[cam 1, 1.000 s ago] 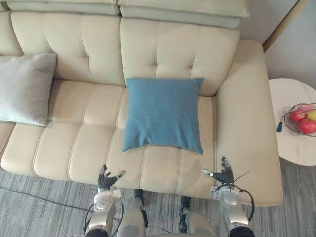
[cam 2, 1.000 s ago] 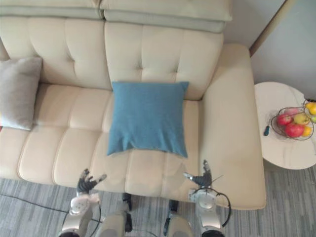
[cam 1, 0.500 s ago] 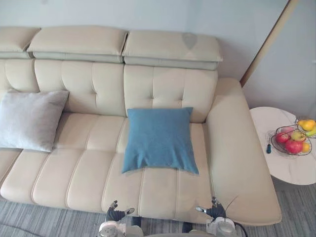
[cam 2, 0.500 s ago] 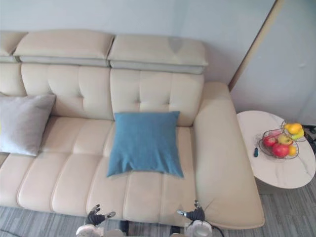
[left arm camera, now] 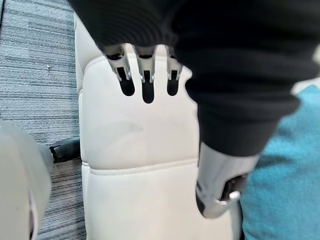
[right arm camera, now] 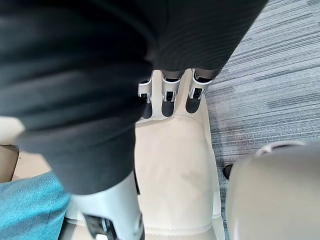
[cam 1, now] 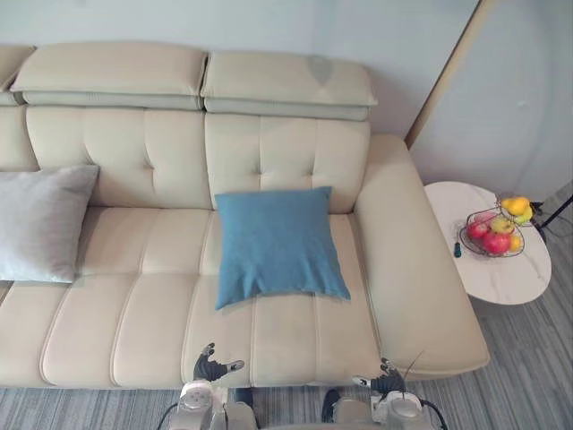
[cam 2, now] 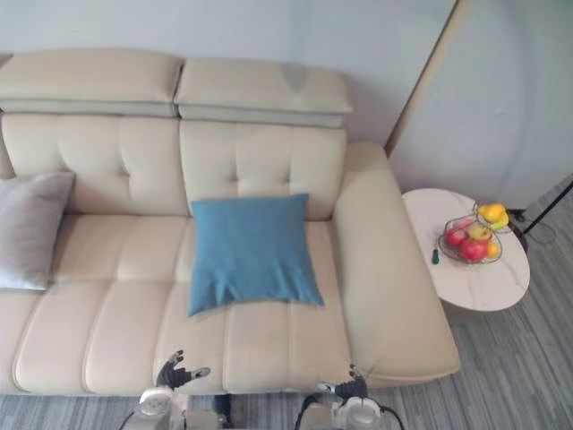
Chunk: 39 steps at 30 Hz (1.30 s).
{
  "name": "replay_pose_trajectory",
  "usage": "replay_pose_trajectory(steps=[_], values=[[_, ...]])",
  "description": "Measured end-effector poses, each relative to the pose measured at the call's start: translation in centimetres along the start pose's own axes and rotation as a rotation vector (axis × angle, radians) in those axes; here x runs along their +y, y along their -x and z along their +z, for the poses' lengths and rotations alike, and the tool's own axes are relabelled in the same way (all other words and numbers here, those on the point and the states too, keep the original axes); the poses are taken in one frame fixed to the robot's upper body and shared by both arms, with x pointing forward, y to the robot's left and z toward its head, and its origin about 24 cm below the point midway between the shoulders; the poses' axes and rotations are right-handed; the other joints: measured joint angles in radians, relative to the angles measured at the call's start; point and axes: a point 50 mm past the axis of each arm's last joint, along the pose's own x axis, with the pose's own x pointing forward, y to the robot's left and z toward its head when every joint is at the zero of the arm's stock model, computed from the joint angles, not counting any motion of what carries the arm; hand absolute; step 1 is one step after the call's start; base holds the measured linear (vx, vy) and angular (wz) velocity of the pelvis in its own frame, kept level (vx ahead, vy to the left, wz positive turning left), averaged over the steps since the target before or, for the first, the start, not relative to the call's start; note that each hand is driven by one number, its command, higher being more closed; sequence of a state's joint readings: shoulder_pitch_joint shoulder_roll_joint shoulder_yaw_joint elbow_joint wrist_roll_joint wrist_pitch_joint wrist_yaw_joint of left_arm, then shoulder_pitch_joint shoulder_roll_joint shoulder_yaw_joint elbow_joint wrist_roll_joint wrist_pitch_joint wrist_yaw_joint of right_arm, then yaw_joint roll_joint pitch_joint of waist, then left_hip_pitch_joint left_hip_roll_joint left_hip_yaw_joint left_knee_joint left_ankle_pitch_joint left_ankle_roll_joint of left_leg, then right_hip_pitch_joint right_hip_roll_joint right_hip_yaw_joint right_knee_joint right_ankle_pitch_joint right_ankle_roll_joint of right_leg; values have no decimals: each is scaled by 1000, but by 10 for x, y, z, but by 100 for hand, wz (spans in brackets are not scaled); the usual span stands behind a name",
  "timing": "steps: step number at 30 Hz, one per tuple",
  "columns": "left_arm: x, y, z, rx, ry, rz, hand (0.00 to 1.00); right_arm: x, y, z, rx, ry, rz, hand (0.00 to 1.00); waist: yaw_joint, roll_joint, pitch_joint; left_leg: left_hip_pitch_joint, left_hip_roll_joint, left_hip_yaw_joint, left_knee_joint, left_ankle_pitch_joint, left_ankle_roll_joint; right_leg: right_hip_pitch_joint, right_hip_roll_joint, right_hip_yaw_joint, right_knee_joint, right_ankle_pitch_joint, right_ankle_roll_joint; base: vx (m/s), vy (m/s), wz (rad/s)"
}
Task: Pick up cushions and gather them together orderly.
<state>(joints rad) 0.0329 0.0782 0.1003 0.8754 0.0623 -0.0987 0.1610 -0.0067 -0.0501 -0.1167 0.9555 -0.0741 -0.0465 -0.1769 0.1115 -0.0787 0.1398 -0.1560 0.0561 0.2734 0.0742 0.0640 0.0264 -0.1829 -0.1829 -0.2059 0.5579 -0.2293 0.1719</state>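
Blue cushion (cam 1: 279, 244) mid-seat on cream sofa (cam 1: 143, 313), top edge against backrest. Grey cushion (cam 1: 40, 222) well apart at sofa's left end, leaning on backrest. Left hand (cam 1: 209, 367), right hand (cam 1: 387, 383) by seat front edge; fingers relaxed, spread, holding nothing.

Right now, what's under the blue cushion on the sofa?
The blue cushion lies on the cream sofa seat, its top edge against the backrest. The seat patch beneath it is covered, so anything there cannot be seen.

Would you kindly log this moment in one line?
left robot hand open; right robot hand open; blue cushion sofa right end; grey cushion far left
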Motion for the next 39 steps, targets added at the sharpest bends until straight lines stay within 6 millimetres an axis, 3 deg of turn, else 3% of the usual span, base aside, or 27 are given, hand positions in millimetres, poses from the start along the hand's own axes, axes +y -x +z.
replay_pose_trajectory(steps=[1, 2, 3, 4, 6, 8, 9, 10, 11, 13, 15, 18, 19, 23, 29, 36, 37, 39], values=[[0, -1, 3, -5, 5, 14, 0, 2, 0, 0, -2, 3, 0, 0, 11, -12, -2, -24, 0, -7, 38, -1, 0, 56, 19, -20, -1, -39, -18, -100, -151, 1], [-1, -1, 3, -8, -5, 10, 0, 6, -1, 7, -22, 7, 8, 0, 43, -21, -6, -64, 1, 0, 75, -8, -5, 117, 47, -47, -138, -65, -72, -98, -149, 3], [-1, -1, 4, -10, -9, 7, 0, 7, -3, 14, -40, 6, 8, 0, 47, -16, -3, -80, 5, -2, 85, -10, -11, 131, 61, -48, -187, -66, -85, -186, -76, 2], [-12, -1, 8, -14, -6, -14, 0, 4, -9, 36, -102, 10, -7, 0, 41, 43, 37, -95, 31, -29, 89, 12, -33, 186, 107, -69, -296, -21, -131, -193, -20, 18], [-21, 2, 5, -8, -10, -39, 0, 2, -10, 38, -104, 14, -15, 0, 34, 72, 47, -82, 49, -57, 25, 86, -54, 199, 136, -101, -327, 14, -154, -274, -39, 37], [-24, 1, 8, -20, -21, -53, 0, 0, -10, 36, -93, 4, -31, 0, 17, 62, 48, -97, 40, -94, 12, 110, -100, 177, 117, -162, -328, 18, -177, -332, -17, 66], [-22, 1, 11, -31, -20, -49, 0, -4, -10, 31, -74, -2, -46, 0, 7, 51, 48, -128, 36, -93, 131, 38, -56, 155, 100, -179, -328, 25, -194, -242, 40, 60], [-22, 1, 11, -33, -20, -47, 0, -7, -10, 28, -63, -7, -55, 0, 6, 45, 48, -140, 33, -94, 217, -31, -32, 138, 85, -179, -327, 35, -194, -151, 52, 28], [-21, 1, 11, -33, -20, -47, 0, -8, -10, 27, -57, -10, -58, 0, 5, 44, 48, -141, 34, -96, 263, -71, -30, 135, 78, -178, -326, 41, -193, -112, 104, 4], [-22, 1, 6, -12, -29, -52, 0, -12, -9, 16, -23, -5, -67, 0, -4, 57, 43, -99, 58, -109, 381, -219, -60, 105, 51, -166, -317, 70, -166, -120, 230, -4], [-22, 2, 0, 18, -37, -52, 0, -12, -5, 4, 10, -15, -67, 0, -12, 75, 41, -45, 56, -116, 312, -262, -76, 114, 57, -151, -323, 86, -136, -76, 237, -10], [-11, 5, -15, 58, -82, -39, 0, 0, 3, -17, 70, -40, -38, 0, -32, 31, 0, 34, -28, -89, 121, -180, -45, 121, 11, -120, -395, 136, -96, -39, 158, -4], [-10, 5, -16, 60, -87, -37, 0, -4, 4, -21, 81, -54, -51, 0, -56, 29, -10, 51, -52, -91, 71, -156, -37, 133, -4, -120, -416, 156, -87, -14, 146, 15], [-7, 6, -23, 87, -100, -35, 0, -8, 7, -30, 114, -89, -70, 0, -63, 48, -22, 116, -87, -76, -61, -97, -24, 152, -12, -109, -478, 200, -94, -31, 126, -7], [-5, 11, -37, 140, -100, -29, 0, -10, 8, -40, 160, -114, -77, 0, -73, 62, -32, 175, -93, -70, -143, -55, -12, 179, -2, -104, -513, 216, -69, 49, 13, -6], [2, 12, -44, 171, -73, 0, 0, -14, 5, -34, 144, -127, -87, 0, -76, 60, -35, 211, -90, -61, -175, -52, -15, 207, 14, -95, -548, 219, -66, 65, -17, -7], [12, 15, -53, 209, -17, 49, 0, -15, 0, -21, 116, -150, -94, 0, -99, 70, -27, 244, -81, -48, -176, -72, -36, 252, 28, -88, -586, 219, -67, 0, 0, 0], [12, 15, -53, 209, -17, 49, 0, -15, 0, -21, 116, -150, -94, 0, -99, 70, -27, 244, -81, -48, -176, -72, -36, 252, 28, -88, -586, 219, -67, 0, 0, 0]])
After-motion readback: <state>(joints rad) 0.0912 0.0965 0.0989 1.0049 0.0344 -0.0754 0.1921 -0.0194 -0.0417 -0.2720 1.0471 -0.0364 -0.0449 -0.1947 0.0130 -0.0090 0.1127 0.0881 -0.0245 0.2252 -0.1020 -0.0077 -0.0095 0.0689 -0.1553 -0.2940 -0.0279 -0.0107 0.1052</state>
